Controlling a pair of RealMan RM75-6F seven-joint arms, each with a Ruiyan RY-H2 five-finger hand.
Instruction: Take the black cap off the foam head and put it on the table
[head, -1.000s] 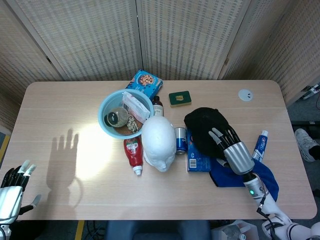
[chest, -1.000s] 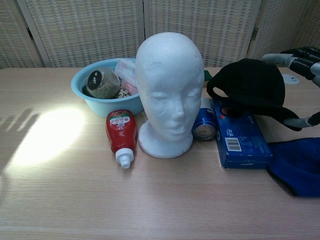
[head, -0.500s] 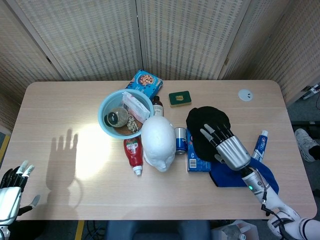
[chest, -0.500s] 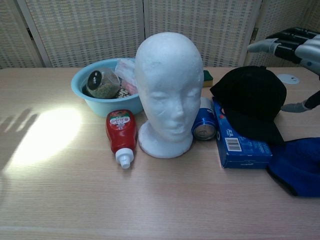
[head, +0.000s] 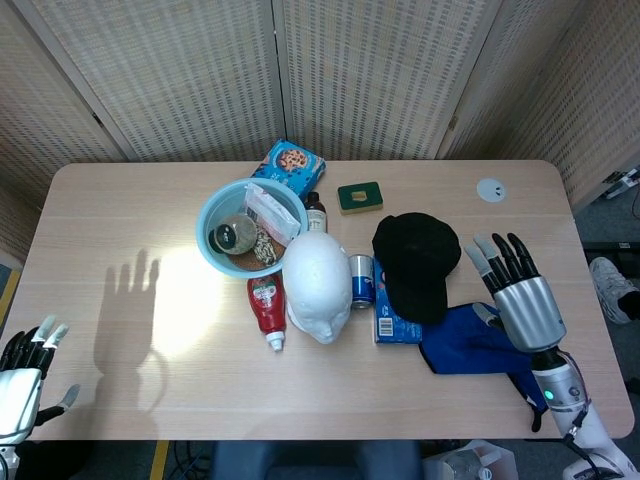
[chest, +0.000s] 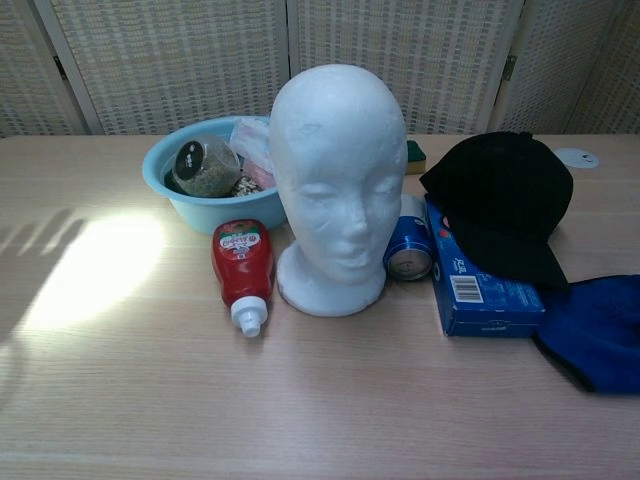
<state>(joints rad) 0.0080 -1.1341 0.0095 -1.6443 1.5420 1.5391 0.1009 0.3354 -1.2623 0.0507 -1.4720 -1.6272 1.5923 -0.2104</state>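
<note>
The left hand (head: 22, 365) is being held at the near left corner, over the table (head: 120, 400) top, with fingers spread and nothing grasped. The right hand (head: 520, 295) is being held over the near right of the table, released, fingers extended and apart, clear of the cap. A blue cloth (head: 470, 345) is lying just left of that hand. A ketchup bottle (chest: 241, 272) is lying beside the bare foam head (chest: 338, 180), which is standing upright at centre. A blue can (chest: 409, 250) is positioned between the head and a blue box (chest: 485, 290). The black cap (head: 415, 262) is resting right of the head, partly on the box, its brim overlapping it. Farther left, a light blue bowl (chest: 165, 190) is being occupied by a jar and packets.
</note>
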